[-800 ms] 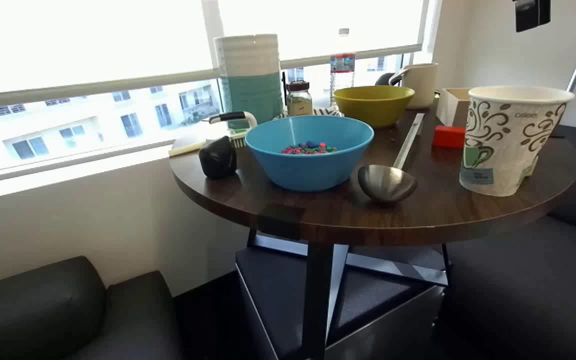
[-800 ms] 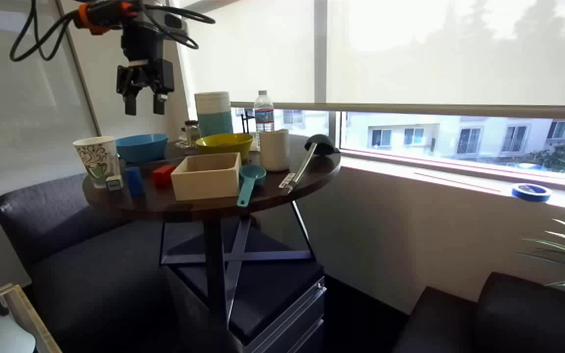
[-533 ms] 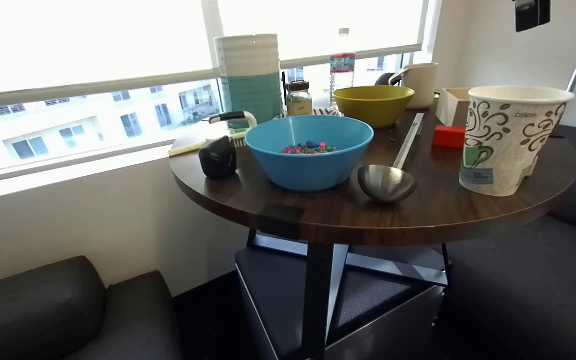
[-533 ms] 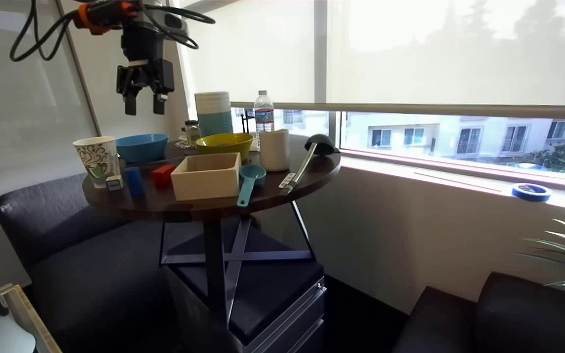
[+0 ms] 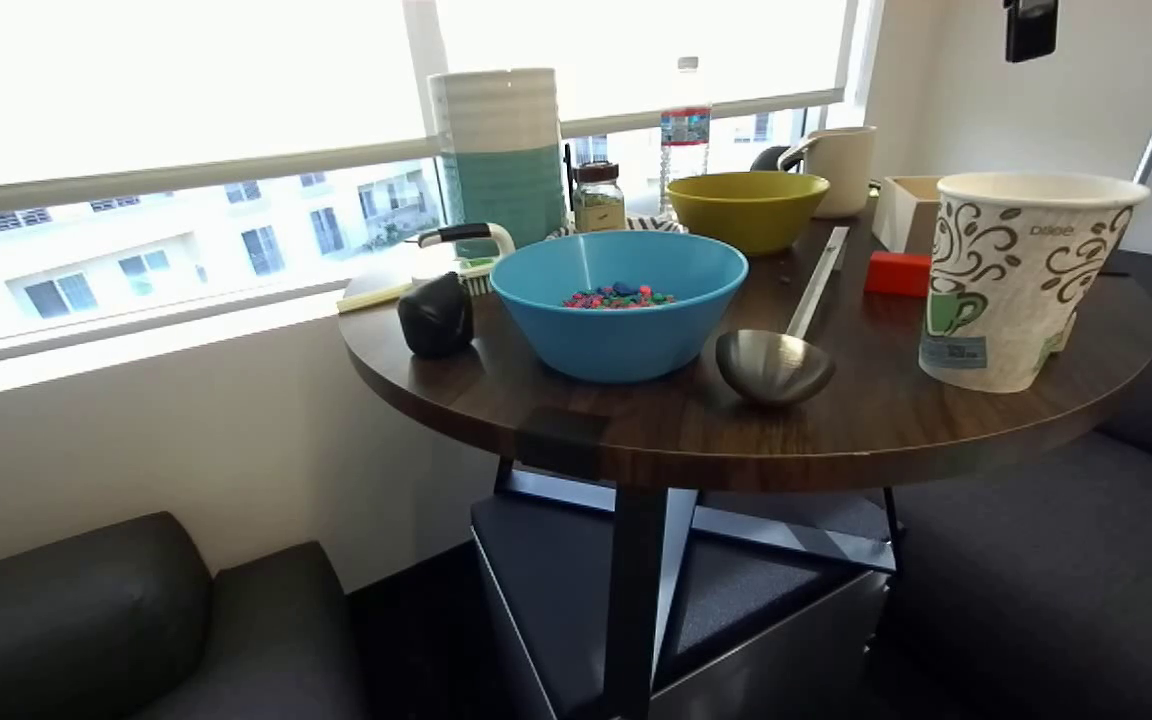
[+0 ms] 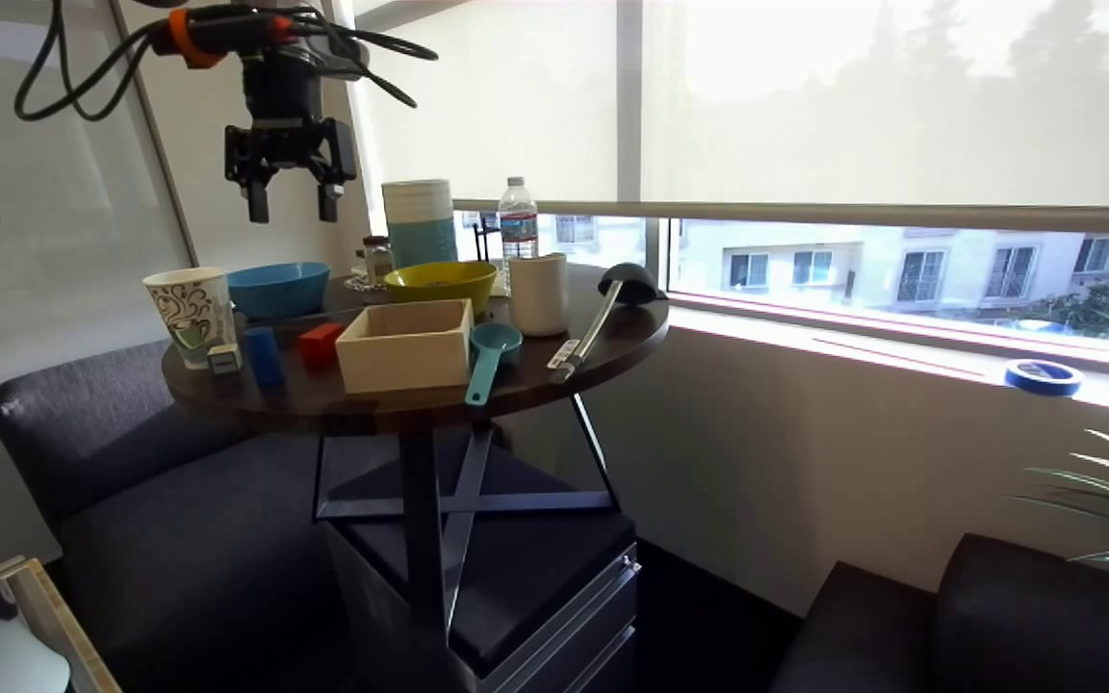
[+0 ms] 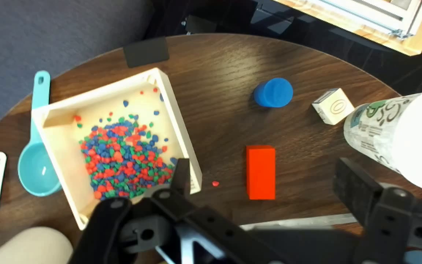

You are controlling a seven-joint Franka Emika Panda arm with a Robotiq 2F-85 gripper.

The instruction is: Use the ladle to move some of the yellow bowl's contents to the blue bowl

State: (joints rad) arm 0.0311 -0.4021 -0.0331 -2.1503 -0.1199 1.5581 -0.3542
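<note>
The silver ladle [image 5: 774,366] lies on the table beside the blue bowl, its cup at the table edge and its handle pointing back. Part of its handle [image 7: 302,221] shows in the wrist view below the red block. The blue bowl [image 5: 620,320] holds small red, blue and green bits; it also shows in an exterior view [image 6: 279,291]. The yellow bowl [image 5: 748,212] stands behind it, and also shows in an exterior view [image 6: 441,284] with some contents just visible. My gripper [image 6: 293,205] is open and empty, high above the table; its spread fingers [image 7: 266,179] show in the wrist view.
A box of coloured bits [image 7: 123,157], a red block [image 7: 261,172], a blue cylinder [image 7: 275,92], a lettered cube [image 7: 333,106] and a tall paper cup [image 5: 1026,290] stand nearby. A teal scoop [image 6: 489,356], mug [image 6: 538,296], black ladle [image 6: 629,282] and bottle [image 6: 518,221] stand farther along.
My gripper has shifted slightly sideways and turned a little, so its fingers look farther apart in an exterior view. The objects on the table have not moved.
</note>
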